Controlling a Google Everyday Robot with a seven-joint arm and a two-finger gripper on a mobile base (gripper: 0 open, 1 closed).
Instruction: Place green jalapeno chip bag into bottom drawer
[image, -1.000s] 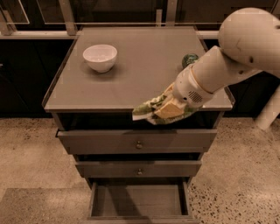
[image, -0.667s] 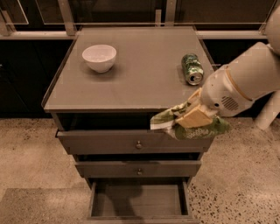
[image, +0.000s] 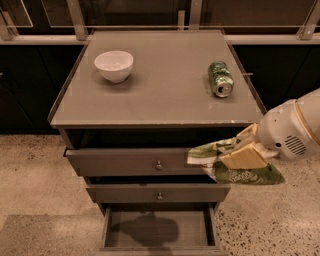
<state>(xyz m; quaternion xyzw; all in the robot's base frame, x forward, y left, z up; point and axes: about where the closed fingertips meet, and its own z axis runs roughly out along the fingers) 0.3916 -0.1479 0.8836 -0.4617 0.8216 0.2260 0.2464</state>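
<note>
Out in front of the right end of the top drawer, off any surface, hangs the crumpled green foil jalapeno chip bag (image: 246, 175) with its pale cream patches. It is pinched in my gripper (image: 240, 150), whose tan fingers (image: 242, 156) are clamped down across the bag's upper face. The bag's pale, folded end pokes out to the left past the fingers, and its green body sags below them and to the right. My gripper reaches in from the right edge of the view on my white rounded arm (image: 295, 130), level with the top drawer's front and just below the cabinet's lip. The bottom drawer (image: 197, 227), a shallow grey-brown tray, stands pulled out at the foot of the cabinet, its flat floor showing a dark shadow. The bag is well above it and off to its right, not inside it. Between them sit the top drawer (image: 125, 162) and the middle drawer (image: 125, 194), each grey-brown with a small round knob at its centre. On the flat grey cabinet top (image: 165, 95) a white round bowl (image: 114, 65) stands at the back left. A green cylindrical soda can (image: 220, 78) lies on its side at the right, well apart from the bowl. Pale speckled floor (image: 35, 175) spreads around the cabinet.
</note>
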